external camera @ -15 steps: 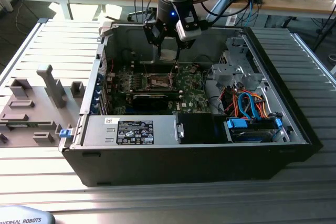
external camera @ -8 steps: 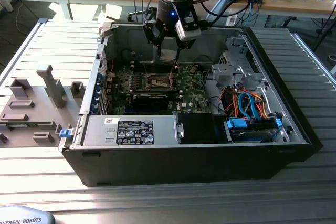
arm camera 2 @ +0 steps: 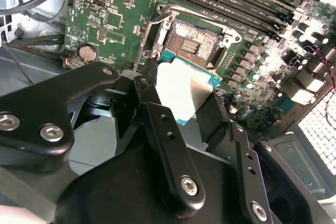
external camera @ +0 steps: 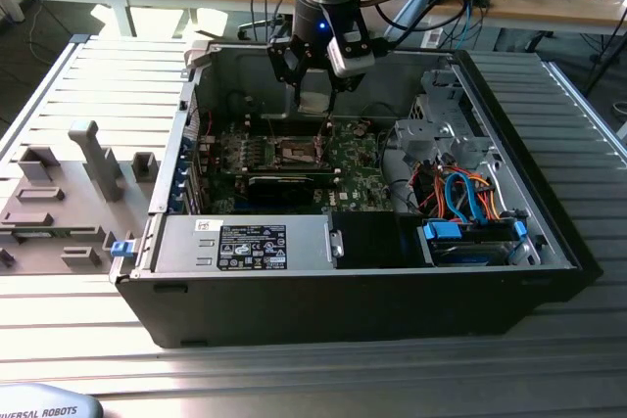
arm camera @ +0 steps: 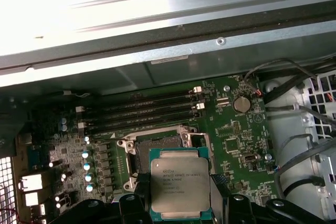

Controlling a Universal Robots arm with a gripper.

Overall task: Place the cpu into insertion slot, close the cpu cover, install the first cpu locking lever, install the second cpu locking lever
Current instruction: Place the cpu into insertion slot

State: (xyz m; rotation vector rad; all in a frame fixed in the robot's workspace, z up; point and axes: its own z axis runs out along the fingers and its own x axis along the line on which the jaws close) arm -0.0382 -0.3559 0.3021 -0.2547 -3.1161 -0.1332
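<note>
My gripper (external camera: 315,95) hangs inside the open computer case, just above the motherboard. It is shut on the cpu (arm camera: 180,184), a flat square chip with a silver-grey top, gripped by two opposite edges between black fingers (arm camera: 137,190). The cpu (arm camera 2: 184,90) hovers beside and slightly above the insertion slot (arm camera 2: 191,43), a dark square socket with its contacts bare. The insertion slot (arm camera: 157,153) lies just beyond the chip's far edge. The cpu cover (arm camera 2: 150,31) seems swung up at one side of the socket. A thin locking lever (arm camera 2: 231,34) runs along another side.
Memory slots (arm camera: 142,111) run alongside the socket. A long black card (external camera: 284,183) lies in front of it in the exterior view. Case walls (external camera: 206,75), the power supply (external camera: 245,242) and orange and blue cables (external camera: 470,193) surround the board. Grey fixtures (external camera: 93,159) stand at the exterior view's left.
</note>
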